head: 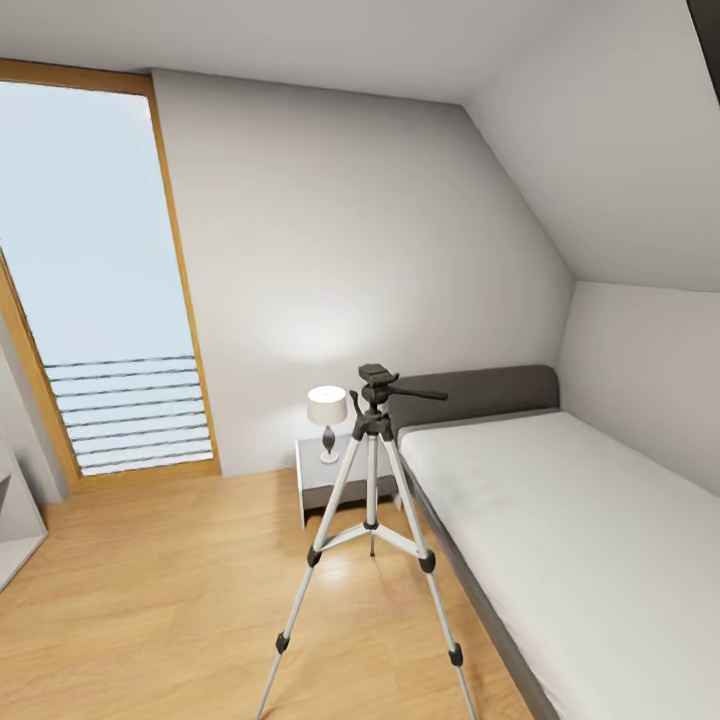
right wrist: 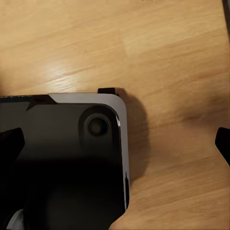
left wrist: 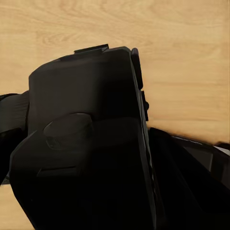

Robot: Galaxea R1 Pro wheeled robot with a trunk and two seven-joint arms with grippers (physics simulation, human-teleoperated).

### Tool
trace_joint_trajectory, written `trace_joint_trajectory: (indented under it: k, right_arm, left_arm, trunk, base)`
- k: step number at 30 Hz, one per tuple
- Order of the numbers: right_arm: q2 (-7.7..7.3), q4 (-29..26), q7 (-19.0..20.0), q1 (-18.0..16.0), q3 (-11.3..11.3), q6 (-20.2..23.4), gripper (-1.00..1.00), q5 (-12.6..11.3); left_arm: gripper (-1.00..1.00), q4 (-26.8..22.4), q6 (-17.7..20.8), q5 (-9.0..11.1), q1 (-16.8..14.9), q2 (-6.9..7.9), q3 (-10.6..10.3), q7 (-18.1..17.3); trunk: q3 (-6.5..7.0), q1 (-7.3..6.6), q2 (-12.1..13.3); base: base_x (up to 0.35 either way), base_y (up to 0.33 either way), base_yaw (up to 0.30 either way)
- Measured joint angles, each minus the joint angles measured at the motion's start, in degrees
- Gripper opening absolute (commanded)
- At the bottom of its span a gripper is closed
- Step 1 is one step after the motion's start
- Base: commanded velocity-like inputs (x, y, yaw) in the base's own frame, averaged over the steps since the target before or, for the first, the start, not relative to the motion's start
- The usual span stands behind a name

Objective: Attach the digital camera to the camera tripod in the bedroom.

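1. The camera tripod (head: 371,520) stands on the wood floor (head: 150,600) of the bedroom, just beside the bed (head: 560,520). Its top is bare, so nothing is fixed on it yet.
2. In the left wrist view, a big black thing (left wrist: 86,143) sits very close to the lens, above the floor. I think it is the digital camera, held by the left claw, but the claw's fingers are hard to pick out, so I cannot tell if it is clenched.
3. In the right wrist view, two dark finger tips (right wrist: 223,143) show far apart at the edges with only floor and the robot's own base (right wrist: 62,158) between them, so the right claw looks released and holds nothing.
4. What is left: bring the camera up to the tripod's top and fix it on.
5. I count one tripod with three legs, one bed, one lamp (head: 327,420), one small bedside stand (head: 330,480) and one tall window (head: 95,270).
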Motion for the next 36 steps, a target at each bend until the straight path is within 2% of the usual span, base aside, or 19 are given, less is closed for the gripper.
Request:
trace_joint_trajectory:
  k: [22,36]
  right_arm:
    - [0.0,0.0,-0.02,-0.01,-0.05,-0.07,1.0,-0.29]
    - [0.0,0.0,-0.02,0.02,-0.17,-0.1,1.0,-0.35]
  left_arm:
    - [-1.0,0.0,-0.06,0.0,-0.01,0.0,-0.05,0.0]
    - [-1.0,0.01,-0.07,0.0,-0.01,0.0,-0.03,0.0]
  trunk:
    - [0.0,0.01,0.01]
    - [0.0,0.01,0.01]
  base:
    - [0.042,0.0,-0.003]
    - [0.0,0.0,-0.126]
